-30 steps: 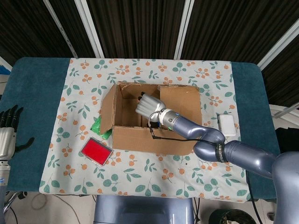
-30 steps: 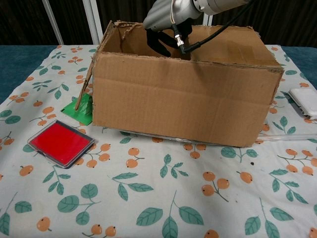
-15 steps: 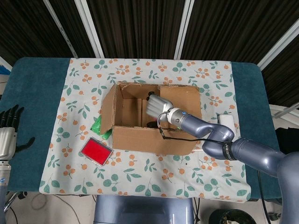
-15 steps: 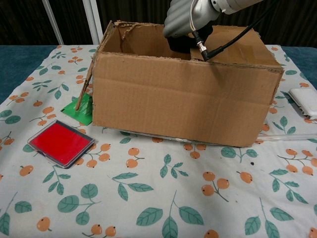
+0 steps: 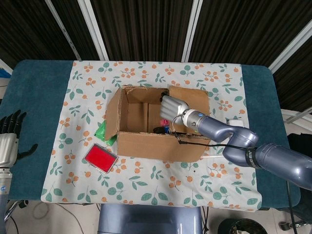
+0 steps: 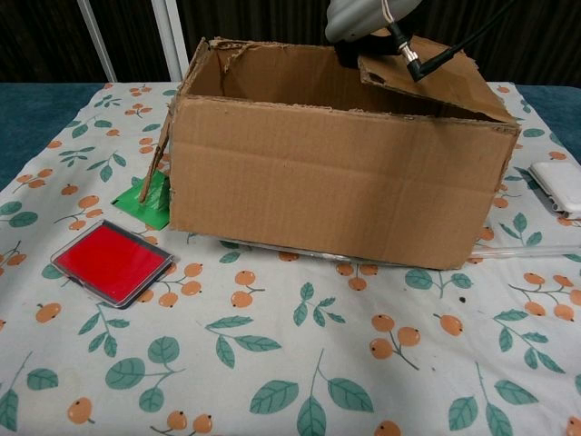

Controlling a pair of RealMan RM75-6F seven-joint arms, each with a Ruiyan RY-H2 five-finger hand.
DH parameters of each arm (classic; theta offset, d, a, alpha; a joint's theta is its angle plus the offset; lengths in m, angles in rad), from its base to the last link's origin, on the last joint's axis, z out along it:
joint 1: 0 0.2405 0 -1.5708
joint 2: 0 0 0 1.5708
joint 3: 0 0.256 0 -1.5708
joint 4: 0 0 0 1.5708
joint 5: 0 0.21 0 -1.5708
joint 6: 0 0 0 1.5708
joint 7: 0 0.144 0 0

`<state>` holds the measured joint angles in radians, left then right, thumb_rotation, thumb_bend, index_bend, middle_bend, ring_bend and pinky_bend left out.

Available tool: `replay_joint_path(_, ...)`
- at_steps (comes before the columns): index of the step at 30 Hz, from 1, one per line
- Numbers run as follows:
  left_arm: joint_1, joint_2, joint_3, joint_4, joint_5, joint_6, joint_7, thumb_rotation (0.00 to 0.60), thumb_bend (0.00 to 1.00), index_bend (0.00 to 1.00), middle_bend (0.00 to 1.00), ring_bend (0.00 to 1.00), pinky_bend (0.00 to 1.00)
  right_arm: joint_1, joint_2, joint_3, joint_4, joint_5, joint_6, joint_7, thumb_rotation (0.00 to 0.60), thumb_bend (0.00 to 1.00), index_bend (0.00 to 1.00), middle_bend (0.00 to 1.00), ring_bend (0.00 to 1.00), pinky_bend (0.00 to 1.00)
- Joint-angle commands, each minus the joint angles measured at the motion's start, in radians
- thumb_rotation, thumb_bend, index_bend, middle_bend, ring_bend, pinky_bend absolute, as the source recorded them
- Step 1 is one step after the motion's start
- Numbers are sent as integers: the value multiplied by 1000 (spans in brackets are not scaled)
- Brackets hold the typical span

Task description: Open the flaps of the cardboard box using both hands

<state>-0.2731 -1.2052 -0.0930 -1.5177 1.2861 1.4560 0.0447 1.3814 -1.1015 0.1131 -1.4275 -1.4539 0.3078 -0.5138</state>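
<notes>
The brown cardboard box (image 5: 161,146) (image 6: 336,182) stands mid-table on the floral cloth. Its left flap (image 5: 112,114) (image 6: 159,154) hangs open outward. The right flap (image 5: 189,105) (image 6: 431,77) still covers the right part of the opening, its free edge tilted up. My right hand (image 5: 173,107) (image 6: 363,18) is at that free edge, fingers hooked under it and gripping it. My left hand (image 5: 9,139) hovers over the table's left end with fingers spread, holding nothing; the chest view does not show it. Small dark and pink items (image 5: 163,126) lie inside the box.
A red flat case (image 5: 101,158) (image 6: 111,262) lies front left of the box. A green packet (image 5: 101,131) (image 6: 150,197) sits under the left flap. A white block (image 5: 237,127) (image 6: 556,184) rests to the box's right.
My right hand has moved rightward and upward from inside the box to the right flap's edge, and that edge has lifted. The left hand has stayed put.
</notes>
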Motion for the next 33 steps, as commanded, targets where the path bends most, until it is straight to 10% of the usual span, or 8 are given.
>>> replay_joint_path(1, 2, 1, -6, 1, -2, -1, -1, 600, 190, 0, 0, 0, 36, 2, 26, 0, -18, 7, 1, -1, 600, 1000, 664, 521, 257, 228)
replay_joint_path(33, 19, 3, -38, 1, 3, -35, 12, 600, 195, 0, 0, 0, 34, -40, 324, -27, -193, 53, 10, -62, 600, 998, 527, 485, 228, 229)
